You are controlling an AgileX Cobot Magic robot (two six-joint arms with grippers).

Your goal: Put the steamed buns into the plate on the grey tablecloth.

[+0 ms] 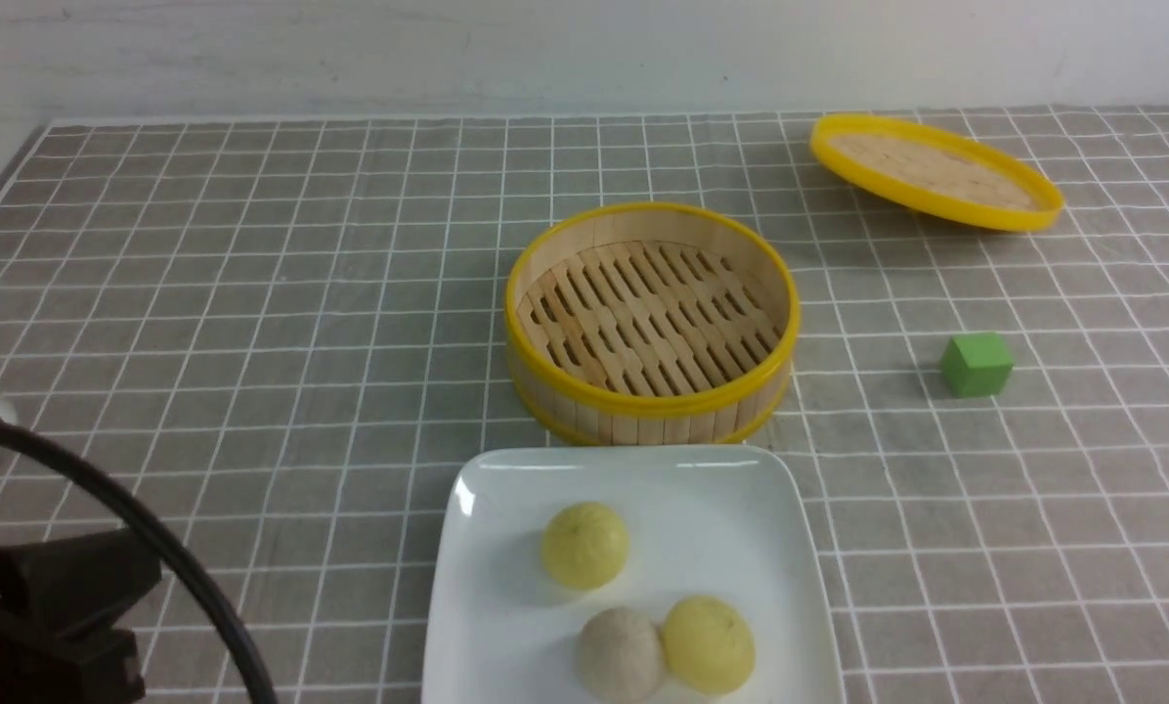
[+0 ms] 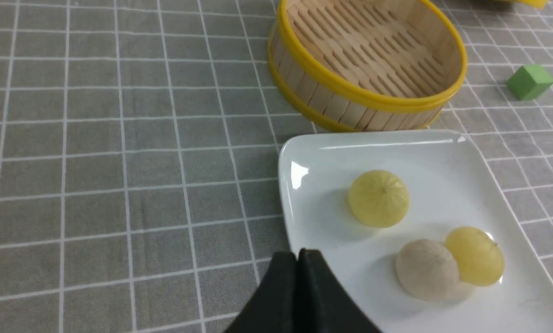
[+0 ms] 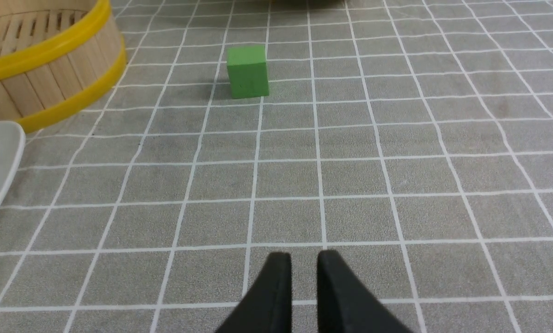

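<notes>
- 2 pale yellow steamed buns are in the white plate: 1 bun near the plate's far edge [image 1: 585, 546], low in the middle of the front view, and the other [image 1: 710, 644] below it and a little to its right.
- The white plate [image 1: 506, 626] sits at the bottom centre of the front view, its near edge cut off by the frame.
- A greyish-beige bun [image 1: 621, 654] lies in there too, right up against the lower yellow one, on its left in the front view.
- Just beyond the plate, around the centre of the front view, stands a round bamboo steamer [image 1: 653, 416] with yellow rims; I can see its slatted floor.
- Its flat lid [image 1: 936, 174], yellow-edged as well, is tilted at the upper right of the front view.
- A small green block [image 1: 977, 365] sits right of the steamer, in the right part of the front view.
- Under it all is the grey tablecloth [image 1: 1034, 548] with its thin white grid.
- Part of the left arm [image 1: 66, 616], dark, fills the lower left corner of the front view, with a black cable [image 1: 145, 528] curving over it.
- The left gripper [image 2: 302, 259] is clenched, its tips together with nothing between them.
- The right gripper [image 3: 304, 261] is released, a narrow gap between its 2 tips and only cloth showing through.
</notes>
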